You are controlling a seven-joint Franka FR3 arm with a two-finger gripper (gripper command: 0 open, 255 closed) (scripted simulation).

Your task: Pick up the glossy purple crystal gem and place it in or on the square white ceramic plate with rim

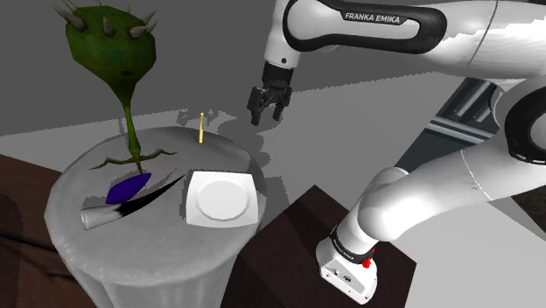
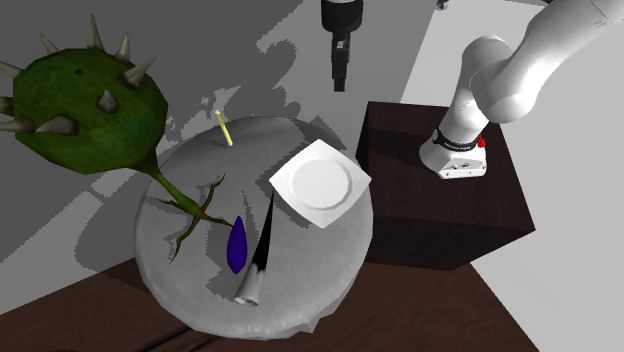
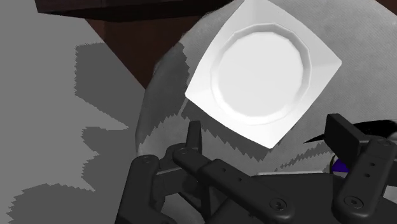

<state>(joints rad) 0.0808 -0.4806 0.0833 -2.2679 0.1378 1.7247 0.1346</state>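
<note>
Purple gem (image 1: 129,187) lies on the round, grey-draped table (image 1: 87,254) at the shoulder view's left, under a spiky green plant (image 1: 112,44) and just beside a grey horn (image 1: 98,216). The square white plate (image 1: 220,199) sits apart to its right. Further right the gripper (image 1: 266,116) hangs over grey floor (image 1: 350,149), fingers spread wide and holding nothing, with the dark brown stand (image 1: 289,236) below

By the shoulder view's clock, the round grey table (image 1: 149,262) carries a square white plate (image 1: 220,199) at three, purple gem (image 1: 129,187) at nine, grey horn (image 1: 101,215) at eight, yellow stick (image 1: 202,129) at one, and spiky green plant (image 1: 112,44) at eleven.
</note>
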